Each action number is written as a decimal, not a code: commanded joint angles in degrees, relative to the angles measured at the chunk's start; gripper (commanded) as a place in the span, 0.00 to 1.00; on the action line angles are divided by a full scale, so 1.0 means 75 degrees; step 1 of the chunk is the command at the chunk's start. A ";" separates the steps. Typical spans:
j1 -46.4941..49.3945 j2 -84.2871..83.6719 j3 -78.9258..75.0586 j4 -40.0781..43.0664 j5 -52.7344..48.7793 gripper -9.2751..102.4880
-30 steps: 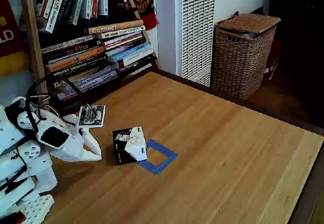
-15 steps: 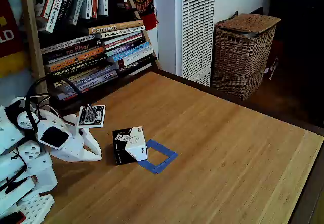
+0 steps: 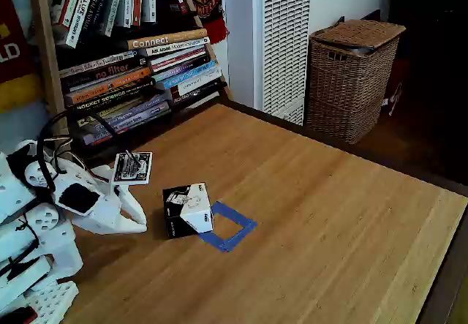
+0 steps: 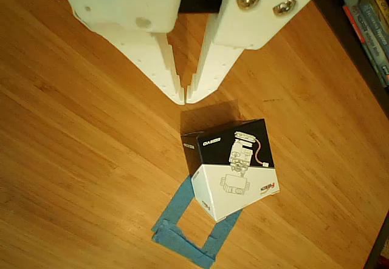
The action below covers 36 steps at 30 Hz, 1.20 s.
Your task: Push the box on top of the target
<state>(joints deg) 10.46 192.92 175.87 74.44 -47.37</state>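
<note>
On table: 1 box (1 target)

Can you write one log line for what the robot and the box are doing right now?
gripper: shut, tips just behind box, gap between | box: partly over target edge | target: blue square, mostly uncovered | step: push unfinished

Fixed view is pretty bright on the table with some washed-out sheen near the right, but the far right corner goes nearly black. Overall a bit soft and grainy. The other view is warmer; the box casts a short shadow toward the gripper.
</note>
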 commanded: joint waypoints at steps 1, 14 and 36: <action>-0.0023 0.0082 -0.0012 0.0035 -0.0105 0.08; 0.0352 0.0082 -0.0035 0.0047 -0.0926 0.08; 0.1125 0.0105 -0.0750 0.0047 -0.3211 0.08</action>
<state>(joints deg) 18.37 193.01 172.71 74.27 -70.05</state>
